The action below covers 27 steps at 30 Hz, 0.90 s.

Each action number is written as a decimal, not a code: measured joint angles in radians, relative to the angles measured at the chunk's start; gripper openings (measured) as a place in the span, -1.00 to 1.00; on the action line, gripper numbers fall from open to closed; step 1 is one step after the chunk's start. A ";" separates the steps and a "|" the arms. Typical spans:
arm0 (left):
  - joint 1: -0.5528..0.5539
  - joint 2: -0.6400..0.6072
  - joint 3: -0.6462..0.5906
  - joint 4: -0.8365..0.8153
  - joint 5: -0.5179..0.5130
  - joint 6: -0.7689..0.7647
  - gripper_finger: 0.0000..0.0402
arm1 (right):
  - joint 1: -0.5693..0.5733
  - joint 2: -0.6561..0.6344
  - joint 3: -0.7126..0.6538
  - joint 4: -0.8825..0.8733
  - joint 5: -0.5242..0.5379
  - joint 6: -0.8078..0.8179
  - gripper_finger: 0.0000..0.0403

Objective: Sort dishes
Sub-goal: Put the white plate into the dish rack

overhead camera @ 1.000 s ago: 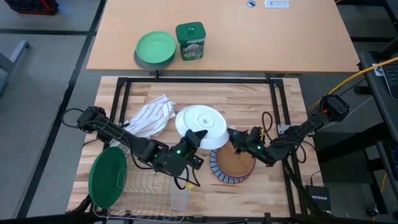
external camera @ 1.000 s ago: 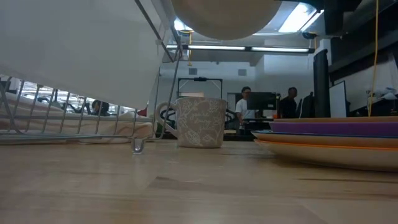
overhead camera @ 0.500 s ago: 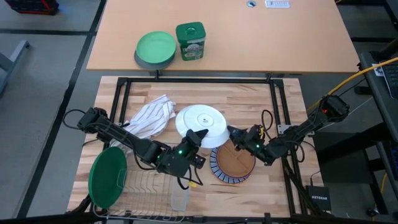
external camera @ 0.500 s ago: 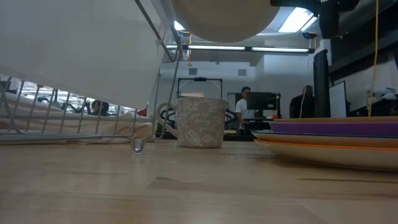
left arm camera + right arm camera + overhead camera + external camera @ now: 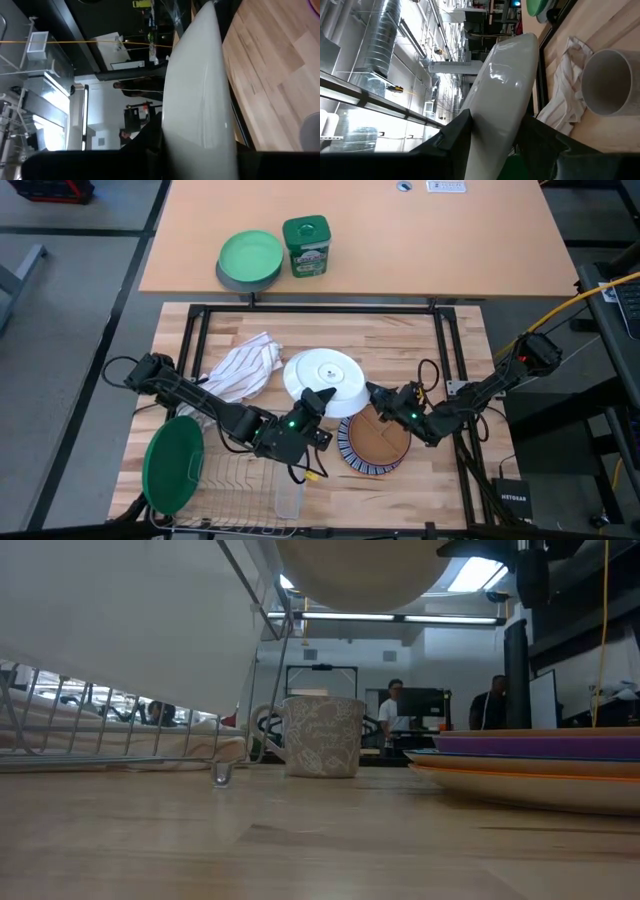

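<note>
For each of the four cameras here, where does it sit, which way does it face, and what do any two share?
High view: overhead, facing straight down; both arms, white plate held between left claw and right claw.
Low view: tabletop height, facing the room; mug, stacked plates, white plate overhead; a black claw shows at the top right.
Left wrist view: on the left arm, along the plate's edge; its fingers grip it.
Right wrist view: on the right arm; its fingers straddle the rim, mug and striped cloth beyond.
Shared: all four show the white plate.

Counting round flat plates: one white [image 5: 322,375], one dark green [image 5: 172,464], three stacked beside the white.
</note>
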 joint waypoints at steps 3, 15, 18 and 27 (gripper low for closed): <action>0.000 0.000 0.000 -0.001 0.001 0.002 -0.76 | 0.000 0.000 0.000 -0.008 -0.001 0.020 -0.25; 0.004 0.000 -0.001 -0.001 -0.001 0.004 -0.76 | -0.001 -0.001 0.000 -0.034 -0.011 0.032 -0.24; 0.004 0.000 -0.001 -0.001 -0.001 0.004 -0.76 | -0.001 -0.002 0.000 -0.046 -0.011 0.033 -0.24; 0.004 0.000 -0.002 -0.002 -0.001 0.004 -0.76 | -0.001 -0.002 0.000 -0.059 -0.012 0.032 -0.24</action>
